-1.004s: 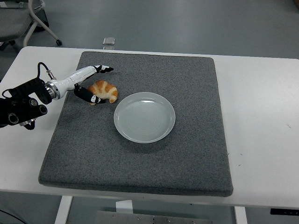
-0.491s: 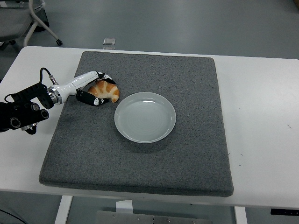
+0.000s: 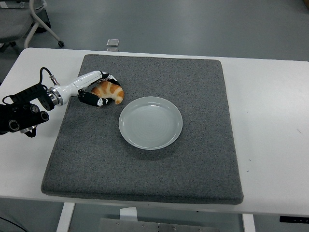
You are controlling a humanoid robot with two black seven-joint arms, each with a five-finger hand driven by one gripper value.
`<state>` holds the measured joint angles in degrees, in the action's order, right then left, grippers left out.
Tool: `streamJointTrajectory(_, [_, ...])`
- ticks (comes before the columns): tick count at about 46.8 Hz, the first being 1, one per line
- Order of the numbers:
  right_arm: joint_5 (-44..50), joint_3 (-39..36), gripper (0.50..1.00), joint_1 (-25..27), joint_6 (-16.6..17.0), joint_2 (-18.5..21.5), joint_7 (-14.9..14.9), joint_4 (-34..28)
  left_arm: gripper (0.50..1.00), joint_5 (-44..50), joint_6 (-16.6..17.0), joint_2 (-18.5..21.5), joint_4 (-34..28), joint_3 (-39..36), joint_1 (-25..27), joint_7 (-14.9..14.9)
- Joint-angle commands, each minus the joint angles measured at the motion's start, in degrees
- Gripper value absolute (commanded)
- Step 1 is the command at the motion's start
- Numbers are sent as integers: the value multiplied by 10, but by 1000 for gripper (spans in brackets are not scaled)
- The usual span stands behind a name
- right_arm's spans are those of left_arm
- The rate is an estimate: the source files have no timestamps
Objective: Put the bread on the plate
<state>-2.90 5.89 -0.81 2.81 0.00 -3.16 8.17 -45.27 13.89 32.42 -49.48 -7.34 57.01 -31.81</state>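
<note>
A golden-brown croissant (image 3: 109, 91) lies on the grey mat (image 3: 145, 164), up and to the left of a pale round plate (image 3: 150, 122). My left hand (image 3: 99, 89) reaches in from the left edge with its white and black fingers curled around the croissant from above and below. The thumb lies under the croissant's near side. The plate holds nothing. My right arm does not show.
The grey mat covers most of the white table (image 3: 270, 121). A small grey object (image 3: 113, 43) sits at the table's far edge. An office chair's base (image 3: 38, 24) stands on the floor at the top left.
My left fingers, spread above the croissant a second ago, have closed down around it. The croissant has shifted slightly up and to the right with the hand.
</note>
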Motion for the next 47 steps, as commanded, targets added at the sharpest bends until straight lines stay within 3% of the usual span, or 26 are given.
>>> streamJointTrajectory(1, [0,0,930,0,0,0,0,0,500,0,1,0,0,2,-1,0])
streamJointTrajectory(23, [0,0,930,-1,0,0,0,0,500,1,3,19,-4,19,-3,0])
streamJointTrajectory(36, [0,0,930,-1,0,0,-1,0,500,0,1,86,-10,28,3,0])
streamJointTrajectory(47, [0,0,930,-2,0,0,-1,-1,500,-6,-6,134,-10,29,43,0])
